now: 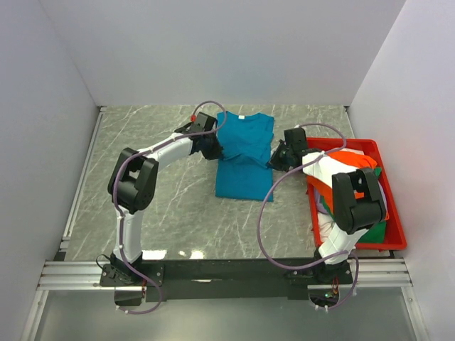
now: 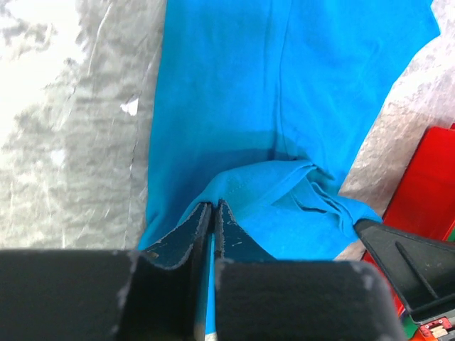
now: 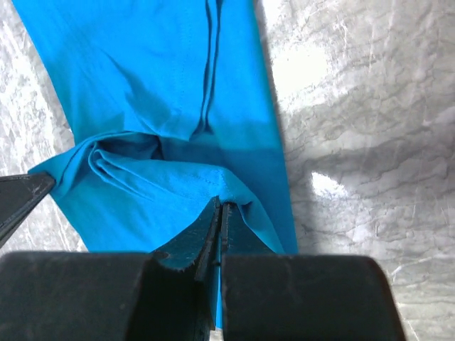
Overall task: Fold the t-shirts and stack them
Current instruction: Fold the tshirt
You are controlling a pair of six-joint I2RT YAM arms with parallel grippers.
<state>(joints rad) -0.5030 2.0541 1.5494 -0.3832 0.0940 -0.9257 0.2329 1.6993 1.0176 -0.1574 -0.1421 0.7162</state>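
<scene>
The teal-blue t-shirt [image 1: 243, 158] lies on the marble table, sides folded in, its white neck label at the far end. My left gripper [image 1: 213, 150] is shut on the shirt's left edge; in the left wrist view the gripper [image 2: 214, 204] pinches a raised fold of the shirt [image 2: 284, 92]. My right gripper [image 1: 276, 160] is shut on the right edge; in the right wrist view the gripper [image 3: 220, 204] pinches a fold of the shirt [image 3: 142, 71]. Orange [image 1: 350, 160], green [image 1: 377, 231] and white [image 1: 328, 227] t-shirts lie heaped in the bin.
The red plastic bin [image 1: 395, 213] stands at the right side of the table, under my right arm. White walls enclose the marble table [image 1: 178, 206] on three sides. A metal rail [image 1: 78, 192] runs along the left edge.
</scene>
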